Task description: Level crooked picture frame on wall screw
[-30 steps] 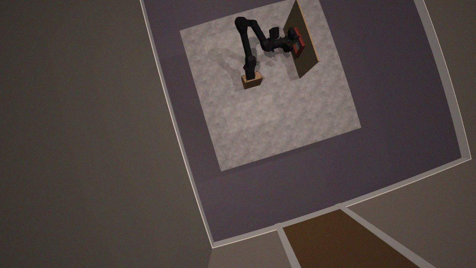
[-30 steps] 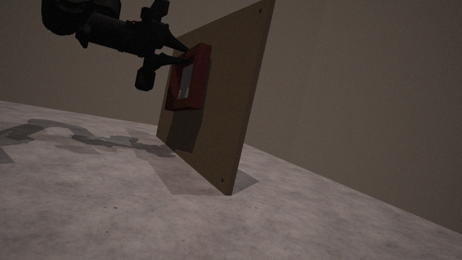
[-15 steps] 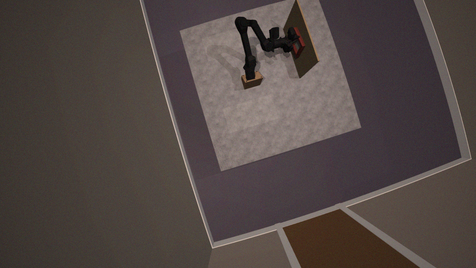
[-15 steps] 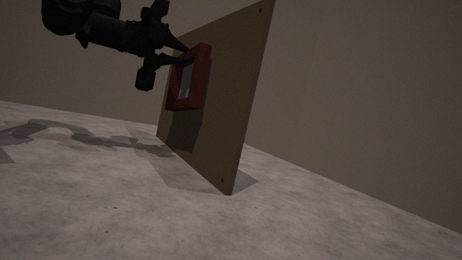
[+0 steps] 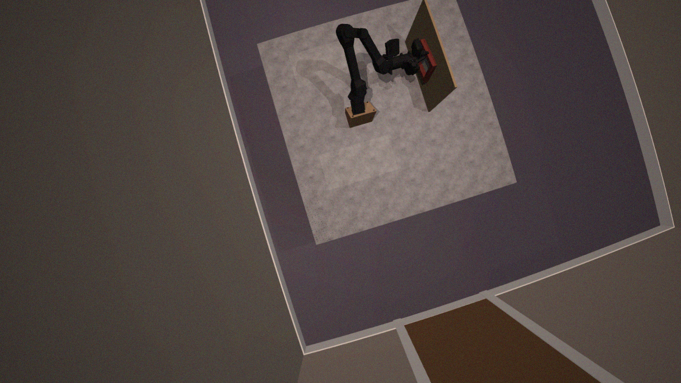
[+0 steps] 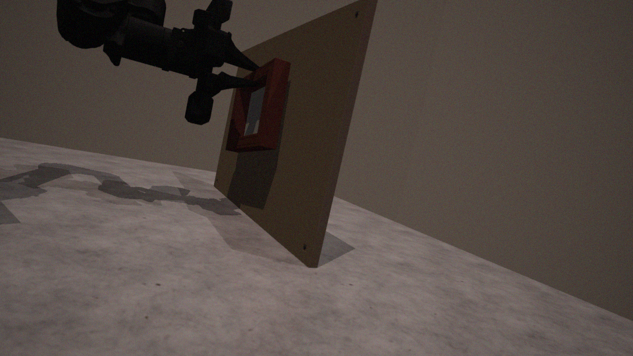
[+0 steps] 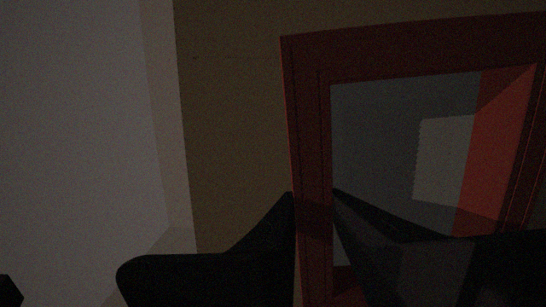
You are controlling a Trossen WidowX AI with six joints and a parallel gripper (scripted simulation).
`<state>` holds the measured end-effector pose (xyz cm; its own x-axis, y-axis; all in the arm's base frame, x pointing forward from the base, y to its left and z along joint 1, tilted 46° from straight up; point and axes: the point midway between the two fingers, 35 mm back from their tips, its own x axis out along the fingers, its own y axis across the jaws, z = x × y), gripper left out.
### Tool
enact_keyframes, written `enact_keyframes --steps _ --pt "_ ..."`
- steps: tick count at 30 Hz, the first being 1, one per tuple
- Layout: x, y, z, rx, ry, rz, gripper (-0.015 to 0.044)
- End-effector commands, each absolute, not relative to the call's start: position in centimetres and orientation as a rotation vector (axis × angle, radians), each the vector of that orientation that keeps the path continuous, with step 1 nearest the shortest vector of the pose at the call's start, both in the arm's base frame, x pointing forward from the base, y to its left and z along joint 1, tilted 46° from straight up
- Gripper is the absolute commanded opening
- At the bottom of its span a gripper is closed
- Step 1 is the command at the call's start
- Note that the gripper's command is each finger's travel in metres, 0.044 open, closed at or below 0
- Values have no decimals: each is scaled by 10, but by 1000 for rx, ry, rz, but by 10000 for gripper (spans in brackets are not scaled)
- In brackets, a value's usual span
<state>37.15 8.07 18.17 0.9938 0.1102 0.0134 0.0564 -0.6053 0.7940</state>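
Note:
The red picture frame (image 5: 432, 61) (image 6: 275, 106) (image 7: 310, 128) is against the upright brown board, with a grey panel inside it. My gripper (image 6: 260, 76) (image 7: 310, 197) is shut on the frame's top bar, one finger above the bar and the other inside the opening. In the wrist view this bar runs up and down, and its outer edge is nearly parallel to the board's edge. The screw and the notched strip are hidden behind the frame. Whether the strip rests on the screw cannot be seen.
The brown board (image 5: 440, 90) (image 6: 309, 132) (image 7: 230, 128) stands upright on the pale mottled surface (image 5: 428, 157) (image 6: 177, 274). The arm's wooden base block (image 5: 360, 118) stands in front of the board. Shadows of the arm and frame fall on the board and surface.

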Motion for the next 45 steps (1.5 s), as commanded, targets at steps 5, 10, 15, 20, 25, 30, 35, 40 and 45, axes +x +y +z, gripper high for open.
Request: enact_keyframes --steps 5,10,15,20,25,30,35,40,45 --pt "372 78 183 2228 104 78 0" --pt "372 78 183 2228 104 78 0" --pt "372 78 183 2228 104 78 0" --pt "372 78 183 2228 104 78 0" --pt "372 79 182 2228 104 78 0" --pt "372 80 180 2228 104 78 0" --pt "372 81 179 2228 104 78 0" --pt "372 82 178 2228 104 78 0" --pt "371 83 177 2228 104 78 0"
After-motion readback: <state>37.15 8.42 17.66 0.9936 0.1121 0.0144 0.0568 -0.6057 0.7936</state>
